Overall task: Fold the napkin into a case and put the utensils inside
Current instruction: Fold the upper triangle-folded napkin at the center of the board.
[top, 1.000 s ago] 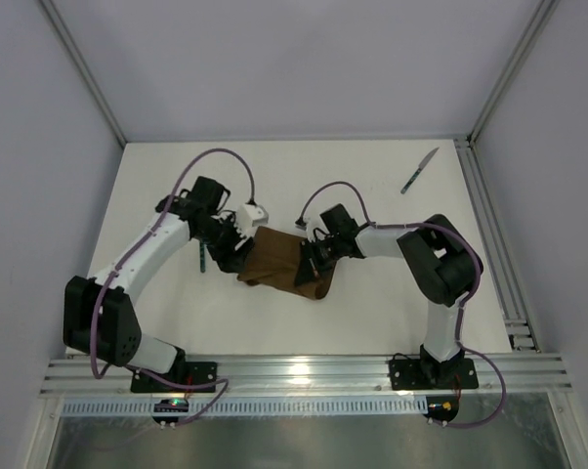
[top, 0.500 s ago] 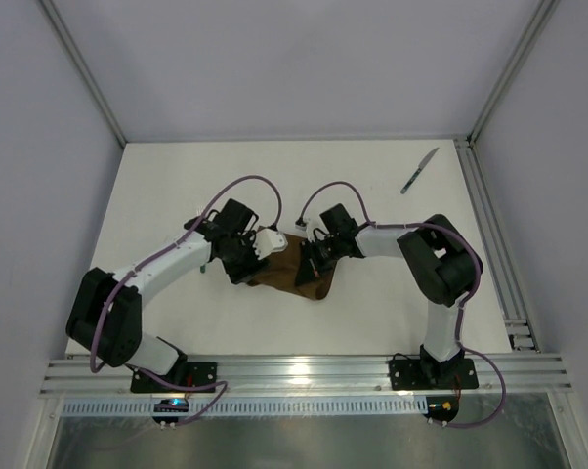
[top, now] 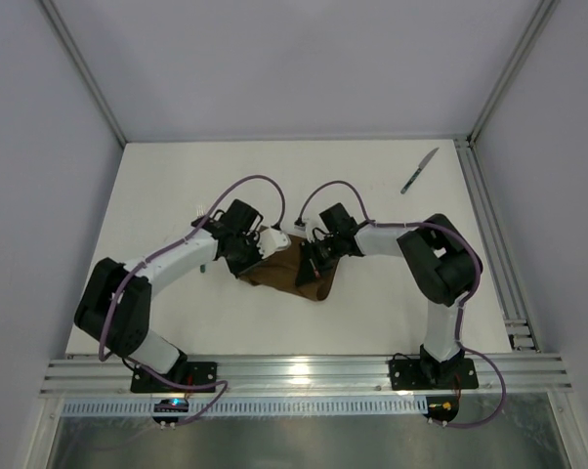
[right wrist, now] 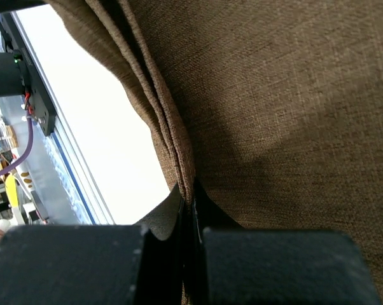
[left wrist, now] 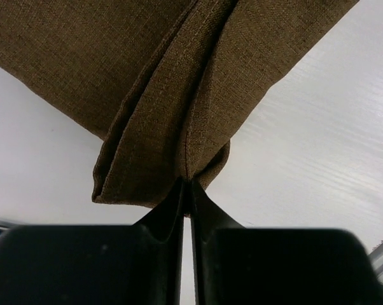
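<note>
The job is at the folding stage. The napkin (top: 292,270) lies near the middle of the worktop (top: 392,210), bunched into a lopsided brown shape with several layers stacked along its edges, not yet the narrow oblong the task asks for. Nothing has been tucked into it.

The left end effector (left wrist: 186,194) is pressed together on a folded corner at the cloth's 9 o'clock side, with the doubled hem running straight into the pinch. The right end effector (right wrist: 190,202) is likewise clamped on a layered edge at the 6 o'clock side. So the cloth is held at its left end and the middle of its near edge.

What remains, by my reading, is finishing the fold into a pouch, then fetching and inserting the cutlery.

Count:
- One napkin.
- One knife (top: 420,170), lying alone well apart at about 1 o'clock from the cloth, near the far right corner.
- One fork (top: 204,265), seen as a sliver of teal handle and the tines, on either side of the left arm at 9 o'clock. Only its middle is hidden.
- Two arms.
</note>
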Available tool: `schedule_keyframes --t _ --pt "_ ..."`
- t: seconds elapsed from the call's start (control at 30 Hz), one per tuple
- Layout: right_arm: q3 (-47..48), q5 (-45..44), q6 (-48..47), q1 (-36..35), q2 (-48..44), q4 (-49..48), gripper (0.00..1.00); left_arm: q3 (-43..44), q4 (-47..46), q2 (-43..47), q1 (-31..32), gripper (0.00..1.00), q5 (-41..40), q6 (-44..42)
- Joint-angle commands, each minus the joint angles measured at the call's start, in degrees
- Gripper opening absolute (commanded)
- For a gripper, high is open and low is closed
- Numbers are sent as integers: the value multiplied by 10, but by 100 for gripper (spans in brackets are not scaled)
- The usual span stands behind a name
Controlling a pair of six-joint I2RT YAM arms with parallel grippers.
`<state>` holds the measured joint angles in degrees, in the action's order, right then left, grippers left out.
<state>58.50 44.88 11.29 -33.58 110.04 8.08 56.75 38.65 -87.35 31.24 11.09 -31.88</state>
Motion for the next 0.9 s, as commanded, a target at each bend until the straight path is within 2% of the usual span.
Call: schedule_keyframes --t 0.0,0.2,0.33,0.4,0.47,0.67,0.7,0.77,0.8,0.87 --pt "21 20 -28 -1 5 27 5 30 -27 -12 -1 3 5 7" --pt "48 29 -83 -1 4 83 15 84 -6 -51 -29 1 62 25" --pt "54 46 -89 5 -17 89 37 95 14 -74 -43 0 85 40" --pt "56 42 -83 15 -30 93 52 97 15 -82 -46 0 88 45" --pt "61 35 -80 22 -47 105 57 106 20 -90 -48 0 96 47" --pt "79 -3 -60 55 -79 109 58 132 30 -110 -50 0 107 61" --pt "81 -12 -41 61 -82 102 56 135 30 -110 -51 0 109 66" --pt "83 -24 -15 63 -81 70 47 139 31 -113 -55 0 118 72" --pt "86 -36 13 63 -75 56 32 142 34 -113 -56 0 120 74" --pt "99 -51 50 63 -45 3 18 148 34 -117 -59 0 125 81"
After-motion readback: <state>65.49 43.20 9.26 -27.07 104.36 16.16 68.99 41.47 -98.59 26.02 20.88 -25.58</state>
